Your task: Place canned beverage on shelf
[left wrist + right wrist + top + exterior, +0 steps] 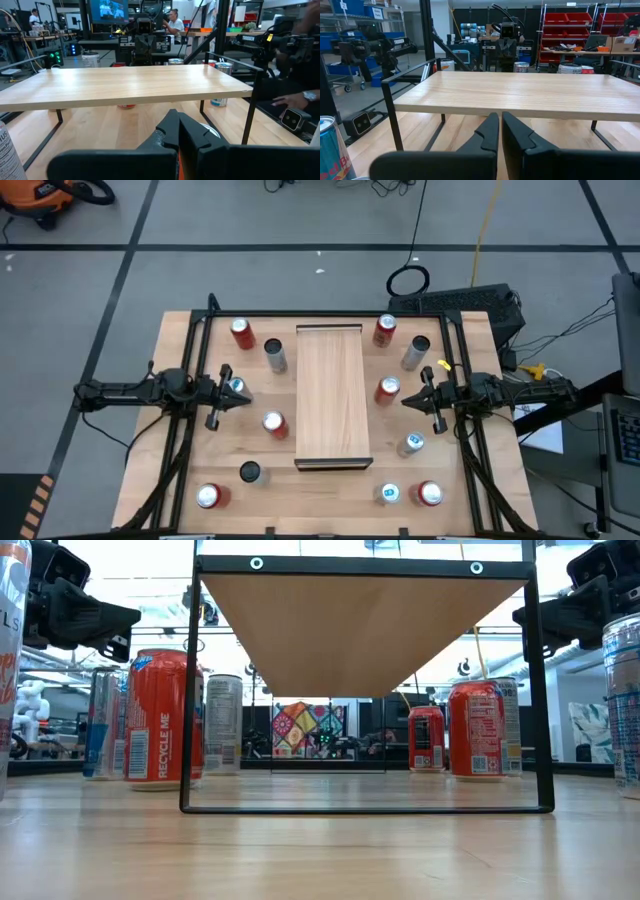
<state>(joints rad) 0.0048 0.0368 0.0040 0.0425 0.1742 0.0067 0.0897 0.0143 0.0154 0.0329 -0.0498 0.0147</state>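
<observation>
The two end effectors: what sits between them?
The shelf, its board bare, plus a red can by the right end effector; high view shows it.

I count twelve cans on the table (180, 480): six red ones (241, 332), three blue-and-silver (274, 354), three dark-topped (250, 472). One shelf (333, 395). Two arms, a gripper each: left gripper (226, 395), right gripper (421, 397).

Grey floor (300, 240), red shelving (570, 30)

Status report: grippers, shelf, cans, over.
Left gripper and right gripper shut, empty, flanking the shelf. Shelf top bare. Cans on the tabletop; nothing blocking.
</observation>
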